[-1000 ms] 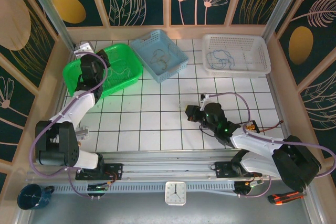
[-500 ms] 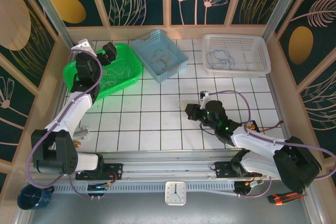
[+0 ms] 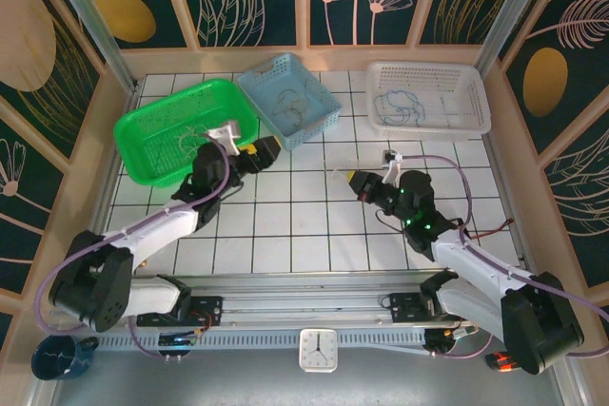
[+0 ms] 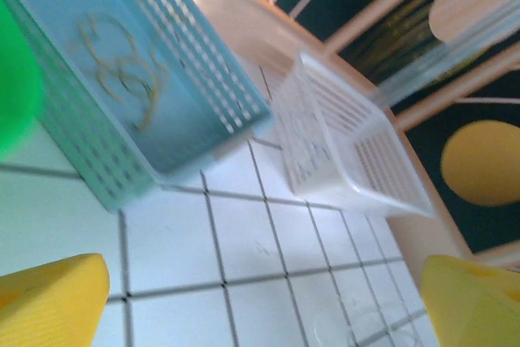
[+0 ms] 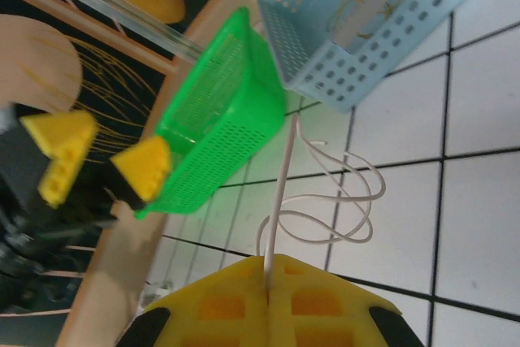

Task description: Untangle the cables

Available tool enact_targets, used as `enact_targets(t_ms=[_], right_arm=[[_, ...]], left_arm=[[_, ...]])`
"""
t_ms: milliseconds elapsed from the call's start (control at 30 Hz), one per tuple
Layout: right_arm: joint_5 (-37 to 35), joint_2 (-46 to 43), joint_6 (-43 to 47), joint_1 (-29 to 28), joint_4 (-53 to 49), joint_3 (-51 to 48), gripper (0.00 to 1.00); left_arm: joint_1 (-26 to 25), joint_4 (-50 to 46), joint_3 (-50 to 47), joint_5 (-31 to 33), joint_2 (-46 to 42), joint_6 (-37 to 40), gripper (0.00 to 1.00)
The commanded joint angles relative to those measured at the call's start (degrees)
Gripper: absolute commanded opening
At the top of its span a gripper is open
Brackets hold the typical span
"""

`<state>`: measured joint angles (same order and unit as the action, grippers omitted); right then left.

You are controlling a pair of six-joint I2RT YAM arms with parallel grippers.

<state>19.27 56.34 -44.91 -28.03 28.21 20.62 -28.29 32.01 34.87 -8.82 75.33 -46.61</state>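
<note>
While your right gripper point(image 5: 268, 272) clamps shut on a thin, pale white cable point(image 5: 281, 184), your left gripper point(image 4: 264, 290) gapes.
Its yellow jaws stand spread wide, holding nothing.

Green basket point(image 3: 157, 135), blue basket point(image 3: 316, 106), white basket point(image 3: 428, 69) hold cables point(image 3: 400, 107). Left fingers point(image 3: 267, 147) spread; right fingers point(image 3: 356, 179) pressed together.

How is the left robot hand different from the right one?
The left gripper has its jaws wide apart, while the right gripper is shut. The left gripper holds nothing, but the right gripper pinches a pale cable whose loops hang out in front of it. Both are yellow-tipped.
</note>
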Motion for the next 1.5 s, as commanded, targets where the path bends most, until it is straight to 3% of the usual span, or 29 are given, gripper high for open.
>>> enact_targets(t_ms=[0, 267, 1000, 1167, 1367, 1467], right_arm=[[6.0, -0.8, -4.4, 0.7, 6.6, 2.5, 0.00], [10.8, 1.2, -10.3, 0.6, 14.4, 3.7, 0.00], [13.2, 3.7, -13.1, 0.5, 19.2, 3.0, 0.00], [13.3, 3.7, -13.3, 0.4, 19.7, 2.6, 0.00], [12.8, 2.8, -12.6, 0.5, 18.8, 1.8, 0.00], [12.0, 1.8, -11.5, 0.7, 17.0, 1.8, 0.00]], left_arm=[[-4.2, 10.7, 0.0, -0.7, 2.5, -6.3, 0.94], [-8.8, 18.4, 1.5, -0.7, 9.4, -8.2, 0.80], [-11.3, 22.0, 6.6, -1.6, 18.0, -8.1, 0.57], [-11.7, 23.0, 6.9, -1.6, 19.3, -8.2, 0.38], [-12.0, 23.4, 6.8, -1.1, 19.8, -8.2, 0.00], [-11.9, 23.0, 6.5, -0.3, 18.9, -7.7, 0.00]])
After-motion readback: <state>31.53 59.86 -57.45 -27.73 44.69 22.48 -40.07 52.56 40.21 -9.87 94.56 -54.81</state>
